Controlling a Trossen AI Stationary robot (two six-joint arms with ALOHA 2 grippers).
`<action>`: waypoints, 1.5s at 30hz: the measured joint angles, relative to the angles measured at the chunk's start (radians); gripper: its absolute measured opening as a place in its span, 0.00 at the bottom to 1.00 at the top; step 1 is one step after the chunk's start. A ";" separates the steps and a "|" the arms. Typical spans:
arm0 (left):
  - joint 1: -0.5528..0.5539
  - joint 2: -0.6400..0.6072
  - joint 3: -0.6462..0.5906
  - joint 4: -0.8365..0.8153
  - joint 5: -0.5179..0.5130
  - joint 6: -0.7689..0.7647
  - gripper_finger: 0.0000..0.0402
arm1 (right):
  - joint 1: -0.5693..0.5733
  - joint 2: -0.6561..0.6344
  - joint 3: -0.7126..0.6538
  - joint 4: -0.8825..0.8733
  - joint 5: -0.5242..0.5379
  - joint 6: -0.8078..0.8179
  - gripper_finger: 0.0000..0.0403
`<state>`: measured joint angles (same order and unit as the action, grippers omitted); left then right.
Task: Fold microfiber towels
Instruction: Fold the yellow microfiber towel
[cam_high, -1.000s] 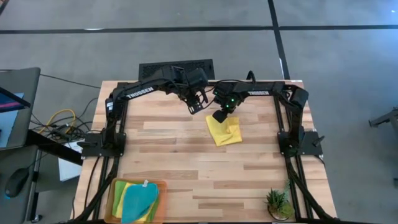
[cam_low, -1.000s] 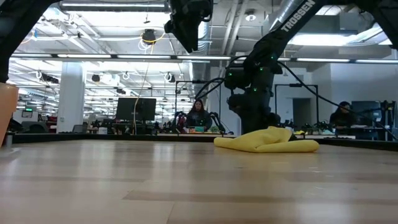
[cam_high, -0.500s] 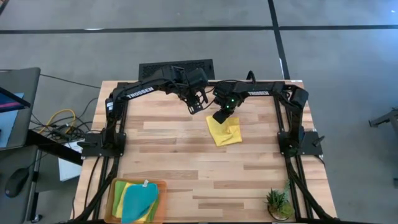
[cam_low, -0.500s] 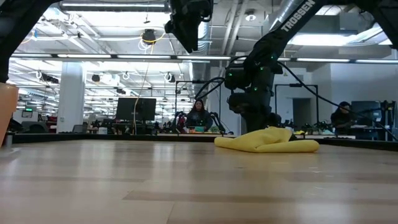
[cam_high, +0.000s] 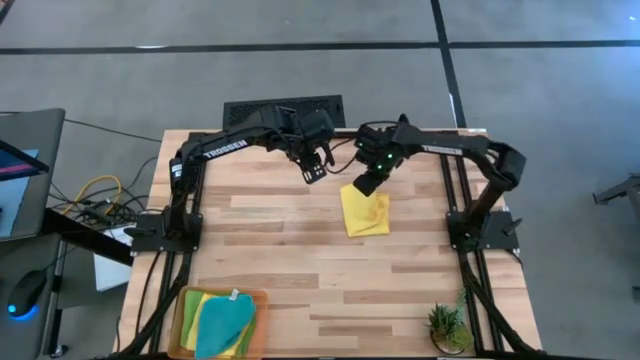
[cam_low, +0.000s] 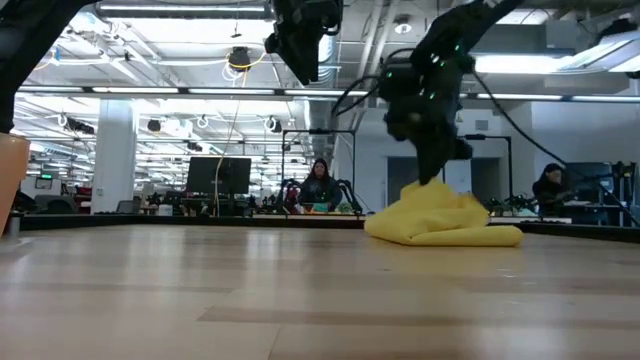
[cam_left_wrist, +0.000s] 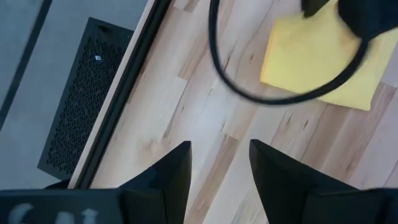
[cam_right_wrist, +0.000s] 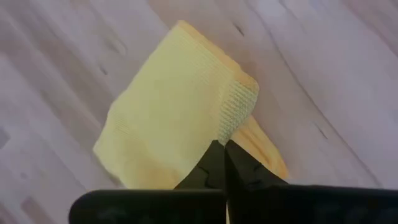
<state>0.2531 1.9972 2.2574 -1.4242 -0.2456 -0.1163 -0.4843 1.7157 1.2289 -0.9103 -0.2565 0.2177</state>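
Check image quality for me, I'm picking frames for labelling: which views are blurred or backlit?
Right wrist view: the wooden table is smeared, the folded yellow microfiber towel soft. Left wrist view: a blurred black cable crosses it. Low view: bright ceiling lights silhouette both arms. High view: evenly lit.

Right hand (cam_right_wrist: 224, 155) pinched closed, angled down mid-table; left hand (cam_left_wrist: 219, 163) spread, raised beside it.

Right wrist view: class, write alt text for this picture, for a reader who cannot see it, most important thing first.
The right gripper, fingers pinched shut, holds an edge of a yellow microfiber towel and lifts it into a peak. The rest of the towel lies folded on a light wooden table.
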 joint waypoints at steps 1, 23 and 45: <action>0.000 0.000 0.000 0.000 0.000 0.000 0.39 | 0.000 -0.017 0.000 -0.022 0.003 0.000 0.01; -0.006 0.000 0.000 0.000 -0.001 0.015 0.39 | 0.006 -0.055 -0.089 -0.117 0.049 0.071 0.08; -0.006 0.000 0.000 0.000 0.073 -0.009 0.39 | 0.009 -0.054 -0.089 -0.193 0.074 0.177 0.39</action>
<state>0.2474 1.9972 2.2574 -1.4246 -0.1722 -0.1252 -0.4752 1.6619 1.1404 -1.1037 -0.1825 0.3950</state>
